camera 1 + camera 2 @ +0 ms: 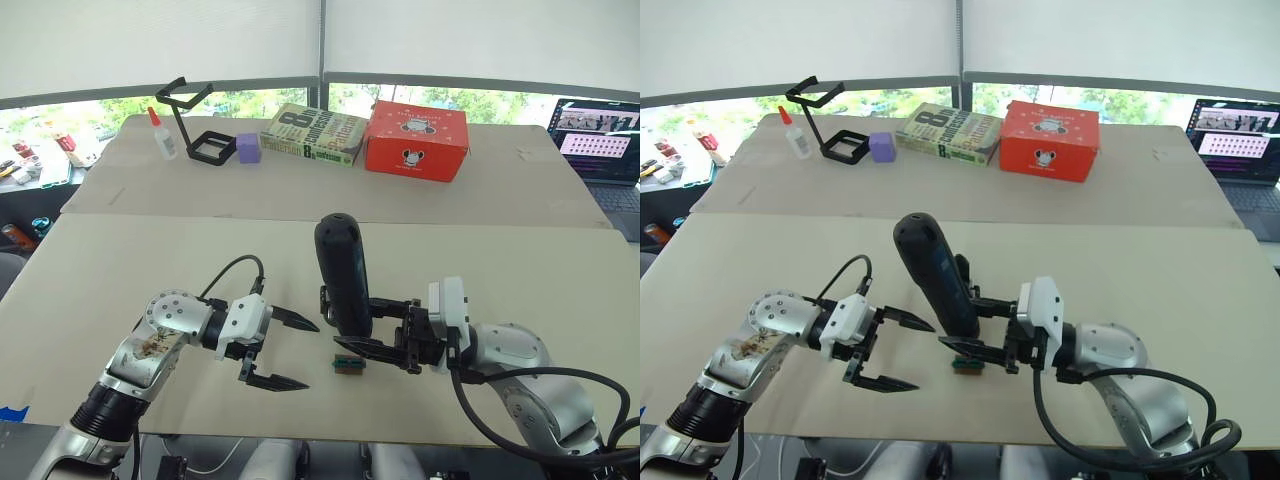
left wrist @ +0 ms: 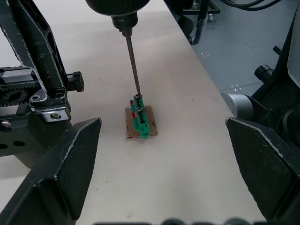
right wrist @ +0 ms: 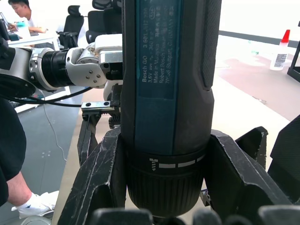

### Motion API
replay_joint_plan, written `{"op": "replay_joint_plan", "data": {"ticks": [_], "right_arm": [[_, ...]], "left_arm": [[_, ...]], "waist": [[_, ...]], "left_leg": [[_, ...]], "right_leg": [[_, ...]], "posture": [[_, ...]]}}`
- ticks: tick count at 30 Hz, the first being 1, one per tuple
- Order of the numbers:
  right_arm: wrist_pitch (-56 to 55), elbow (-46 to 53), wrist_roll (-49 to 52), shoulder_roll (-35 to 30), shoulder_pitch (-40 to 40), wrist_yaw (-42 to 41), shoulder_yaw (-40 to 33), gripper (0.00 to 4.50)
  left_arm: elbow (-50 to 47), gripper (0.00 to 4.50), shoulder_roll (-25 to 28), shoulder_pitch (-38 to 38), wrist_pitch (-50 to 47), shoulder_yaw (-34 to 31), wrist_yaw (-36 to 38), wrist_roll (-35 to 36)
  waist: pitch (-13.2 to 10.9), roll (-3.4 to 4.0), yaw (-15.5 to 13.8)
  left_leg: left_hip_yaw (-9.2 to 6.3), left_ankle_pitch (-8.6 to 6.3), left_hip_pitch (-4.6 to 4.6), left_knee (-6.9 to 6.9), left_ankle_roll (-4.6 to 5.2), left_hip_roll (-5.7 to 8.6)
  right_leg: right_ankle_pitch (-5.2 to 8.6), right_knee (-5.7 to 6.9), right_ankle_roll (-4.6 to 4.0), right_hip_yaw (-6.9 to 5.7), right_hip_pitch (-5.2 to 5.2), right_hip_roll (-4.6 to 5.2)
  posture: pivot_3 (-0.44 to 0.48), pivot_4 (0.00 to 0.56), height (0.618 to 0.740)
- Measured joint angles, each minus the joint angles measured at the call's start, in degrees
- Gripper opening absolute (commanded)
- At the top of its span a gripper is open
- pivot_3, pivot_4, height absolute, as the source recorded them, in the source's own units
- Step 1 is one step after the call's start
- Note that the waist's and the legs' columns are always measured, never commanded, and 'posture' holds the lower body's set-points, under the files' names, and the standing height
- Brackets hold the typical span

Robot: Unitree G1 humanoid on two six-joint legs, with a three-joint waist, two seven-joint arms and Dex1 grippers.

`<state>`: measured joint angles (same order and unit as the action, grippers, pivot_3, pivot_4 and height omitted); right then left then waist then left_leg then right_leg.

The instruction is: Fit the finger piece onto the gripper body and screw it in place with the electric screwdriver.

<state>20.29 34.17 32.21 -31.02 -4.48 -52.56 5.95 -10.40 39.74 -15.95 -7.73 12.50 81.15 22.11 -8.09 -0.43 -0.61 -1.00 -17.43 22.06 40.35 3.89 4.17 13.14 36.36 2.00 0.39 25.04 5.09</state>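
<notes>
A beige table [image 1: 120, 270] stands before bright windows [image 1: 200, 105] with white blinds [image 1: 150, 40].

Electric screwdriver [image 2: 117, 7] bit tip on the top screw of a small green block [image 2: 139, 117] lying on a brown card square [image 2: 132, 132]; left gripper [image 2: 164, 164] fingers spread wide.

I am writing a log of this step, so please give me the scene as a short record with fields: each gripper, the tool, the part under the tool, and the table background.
left gripper: open, empty, beside the green block
right gripper: shut on the electric screwdriver, held upright
bit: tip resting on the top of the green block
green block: small green-and-black piece on a brown square
table back: glue bottle, black stand, purple cube, book, red box
far right: laptop
</notes>
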Motion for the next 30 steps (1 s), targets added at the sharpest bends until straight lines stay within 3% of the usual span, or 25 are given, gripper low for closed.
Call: {"op": "replay_joint_plan", "data": {"ticks": [30], "right_arm": [[0.01,-0.02,0.03,-0.09,-0.52,-0.1,0.1,1.91]], "left_arm": [[0.0,4.5,-0.43,0.01,0.02,0.1,0.36,-0.21]], "waist": [[0.0,0.0,0.0]], "left_leg": [[0.0,0.0,0.0,0.01,0.0,0.0]], "right_leg": [[0.0,0.01,0.0,0.0,0.0,0.0]], "posture": [[0.0,0.15,0.74]]}}
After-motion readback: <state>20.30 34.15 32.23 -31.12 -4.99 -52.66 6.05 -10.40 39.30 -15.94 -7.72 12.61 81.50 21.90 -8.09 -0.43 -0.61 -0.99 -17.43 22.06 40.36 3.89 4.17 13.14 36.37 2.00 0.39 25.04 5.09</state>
